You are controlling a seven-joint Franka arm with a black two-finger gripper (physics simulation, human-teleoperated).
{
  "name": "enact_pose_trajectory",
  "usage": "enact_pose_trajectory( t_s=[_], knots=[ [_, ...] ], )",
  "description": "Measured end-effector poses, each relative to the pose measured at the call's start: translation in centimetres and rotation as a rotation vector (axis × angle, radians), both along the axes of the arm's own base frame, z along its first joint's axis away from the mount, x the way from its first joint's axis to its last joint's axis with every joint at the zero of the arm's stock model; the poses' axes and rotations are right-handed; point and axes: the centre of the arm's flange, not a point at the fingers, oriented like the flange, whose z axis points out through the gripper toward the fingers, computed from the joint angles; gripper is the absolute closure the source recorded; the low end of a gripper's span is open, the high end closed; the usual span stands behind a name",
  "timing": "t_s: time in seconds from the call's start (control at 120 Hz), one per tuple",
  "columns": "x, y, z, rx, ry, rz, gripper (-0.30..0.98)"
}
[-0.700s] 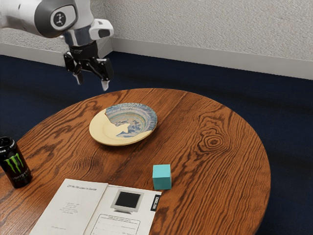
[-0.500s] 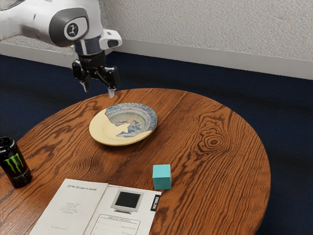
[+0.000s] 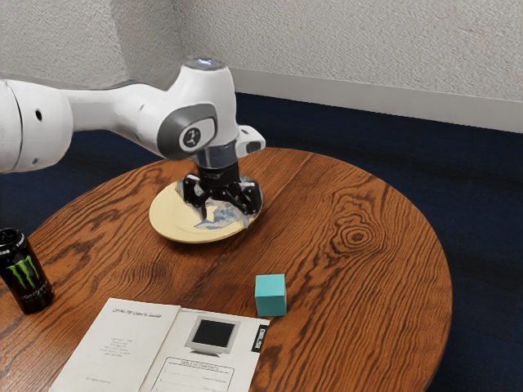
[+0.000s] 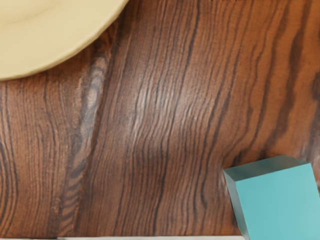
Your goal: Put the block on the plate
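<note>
Turquoise, plain and square-edged, the block (image 3: 270,295) sits on the wooden table (image 3: 368,273), and that is where my task's thing is: just beside the top corner of the open booklet (image 3: 122,339), well apart from the plate (image 3: 173,214). My gripper (image 3: 225,222) hangs fingers-down, in line with the plate in the exterior view, and hides part of its blue-patterned side; how high I am above it I cannot tell. My two fingers stand wide apart, and I have hold of nothing.

There is reading to be had here. The booklet's page toward the exterior view's left carries a heading that seems to end in "User's Guide", with smaller lines under it too tiny for me. The facing page has a drawing of a computer monitor (image 3: 212,335), a box headed "Table of Contents", and a black tab (image 3: 260,337) at its edge, whose pale letters I cannot make out. Over at the exterior view's left stands a black Monster can (image 3: 24,273), upright, with its green claw-mark logo and small pale print below.

In my wrist view I see the block's flat top and two of its sides, a curve of the plate's cream rim, bare wood grain between the two, and a pale strip of the booklet near the block
</note>
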Motion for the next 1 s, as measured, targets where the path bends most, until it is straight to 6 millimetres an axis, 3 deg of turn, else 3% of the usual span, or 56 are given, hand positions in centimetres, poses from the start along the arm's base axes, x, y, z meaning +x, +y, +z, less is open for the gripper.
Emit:
enact_pose_trajectory(
  t_s=[0.108,0.242,0.4,0.592,1.0],
  knots=[
    [0.6,-2.3,-2.7,0.003,-0.008,0.045,0.00],
    [1.4,-3.5,-5.9,0.005,-0.018,0.115,0.00],
    [1.5,-5.9,-8.5,0.006,-0.033,0.170,0.00],
    [1.6,-7.3,-11.7,0.005,-0.040,0.258,0.00],
    [0.3,-8.7,-14.7,0.018,-0.047,0.407,0.00]
  ],
)
